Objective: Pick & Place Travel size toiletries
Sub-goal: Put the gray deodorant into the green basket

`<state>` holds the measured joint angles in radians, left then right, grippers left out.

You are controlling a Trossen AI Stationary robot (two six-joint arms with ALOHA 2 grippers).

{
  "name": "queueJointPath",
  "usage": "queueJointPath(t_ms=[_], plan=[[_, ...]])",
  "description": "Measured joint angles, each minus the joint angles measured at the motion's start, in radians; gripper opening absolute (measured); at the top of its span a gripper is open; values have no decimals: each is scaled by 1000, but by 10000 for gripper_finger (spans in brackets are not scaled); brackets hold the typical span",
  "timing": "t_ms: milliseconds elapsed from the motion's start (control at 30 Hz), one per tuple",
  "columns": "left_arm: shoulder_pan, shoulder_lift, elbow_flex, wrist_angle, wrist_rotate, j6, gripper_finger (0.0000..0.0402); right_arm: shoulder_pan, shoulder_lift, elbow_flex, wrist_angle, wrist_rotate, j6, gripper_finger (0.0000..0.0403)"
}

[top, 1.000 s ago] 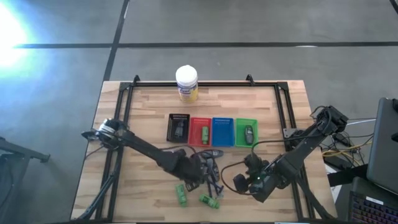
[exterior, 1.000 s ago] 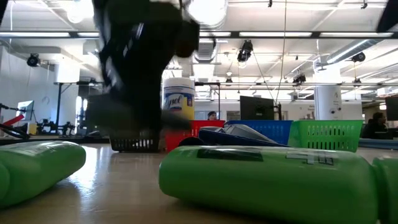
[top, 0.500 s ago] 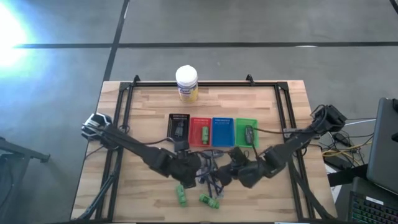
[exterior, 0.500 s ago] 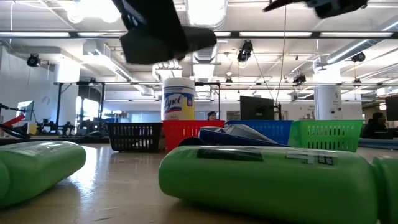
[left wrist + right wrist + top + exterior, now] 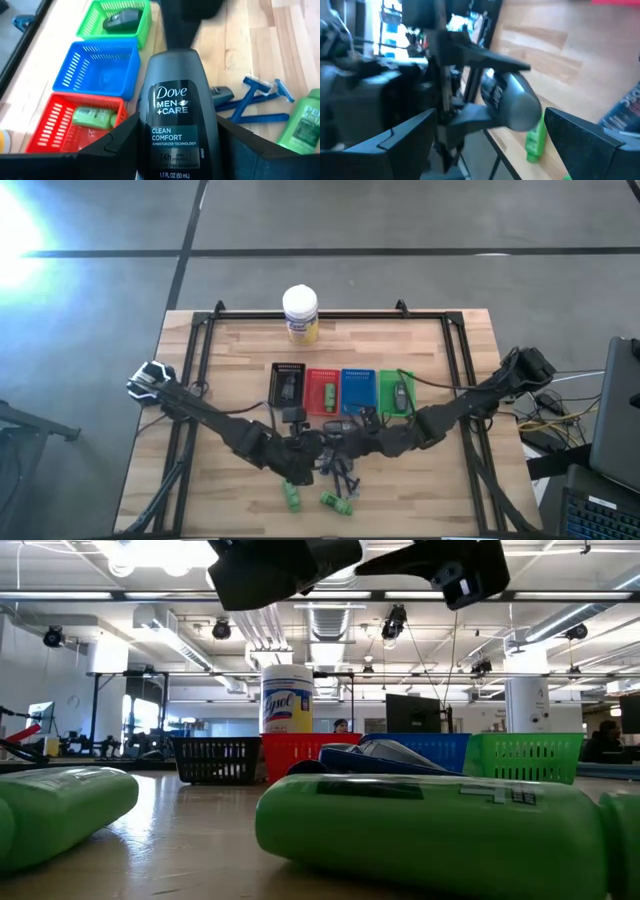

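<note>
**Q:** Where are you in the sort right now?

**A:** Mid-carry, I'd say. Your table (image 5: pixel 230 350) has four trays in a row: black tray (image 5: pixel 287 385), red tray (image 5: pixel 321 391), blue tray (image 5: pixel 357 390), green tray (image 5: pixel 396 392). Your left gripper (image 5: pixel 175 150) is clamped on a dark Dove bottle (image 5: pixel 178 120), held up off the wood just in front of the trays, fingers snug on both sides of it. Your right gripper (image 5: pixel 362 432) sits right across from it, nose to nose with the bottle's cap end, and its fingers are spread wide with nothing between them.

**Q:** So what's next?

**A:** Looks like a handover or a straight drop, can't tell which. If it's a handover, you need the right fingers around the bottle before the left ones let go. The blue tray looks bare, so that may be the target.

**Q:** What's left?

**A:** Blue razors (image 5: pixel 260 97) and green bottles (image 5: pixel 291 496) lie loose near the front edge.
</note>
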<state>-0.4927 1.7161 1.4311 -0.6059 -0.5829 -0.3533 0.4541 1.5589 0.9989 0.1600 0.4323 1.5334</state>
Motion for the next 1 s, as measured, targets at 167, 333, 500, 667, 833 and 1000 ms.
queueJointPath(t_ms=[167,333,500,667,833,1000], plan=[[0,0,0,15,-10,24,210,-3,4,-2,-23,-32,23,363],[0,1,0,43,-25,44,210,-9,5,-8,-58,-33,55,363],[0,1,-1,136,-29,91,210,-34,5,-9,-57,-61,44,363],[1,1,-13,143,-29,98,210,-45,5,-9,-56,-84,35,363],[1,2,-30,141,-35,98,210,-46,5,-9,-55,-117,37,356],[2,4,-31,164,-37,122,210,-56,5,-9,-55,-119,42,317]])
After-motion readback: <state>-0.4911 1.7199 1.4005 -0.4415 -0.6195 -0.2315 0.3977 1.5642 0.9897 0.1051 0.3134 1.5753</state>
